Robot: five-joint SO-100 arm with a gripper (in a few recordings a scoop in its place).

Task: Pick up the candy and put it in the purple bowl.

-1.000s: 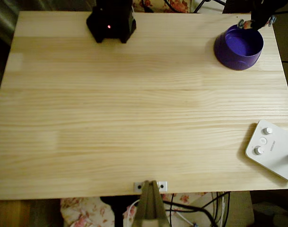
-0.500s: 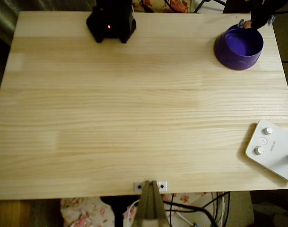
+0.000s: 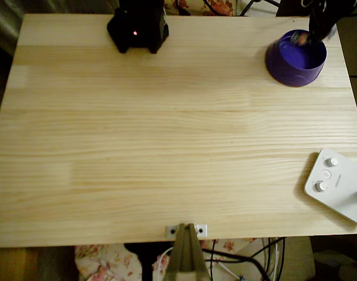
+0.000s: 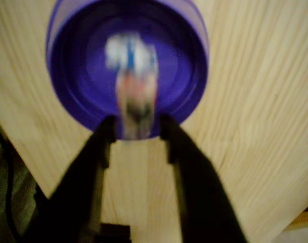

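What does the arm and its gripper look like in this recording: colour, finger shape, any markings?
The gripper is black: two long, flat fingers that widen toward the wrist and narrow to blunt tips, blurred in the wrist view. In the overhead view the arm is a dark shape at the top right edge, and a separate black box at the table's far edge carries a small red light. No lettering can be made out.

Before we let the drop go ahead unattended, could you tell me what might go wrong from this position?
The candy is blurred between the gripper fingers, seemingly falling, so it may bounce out of the purple bowl.

In the wrist view the fingertips sit at the bowl's near rim, not its centre, so a late release could land the candy on the rim.

The bowl stands near the table corner in the overhead view; a nudge from the gripper might shift it toward the edge.
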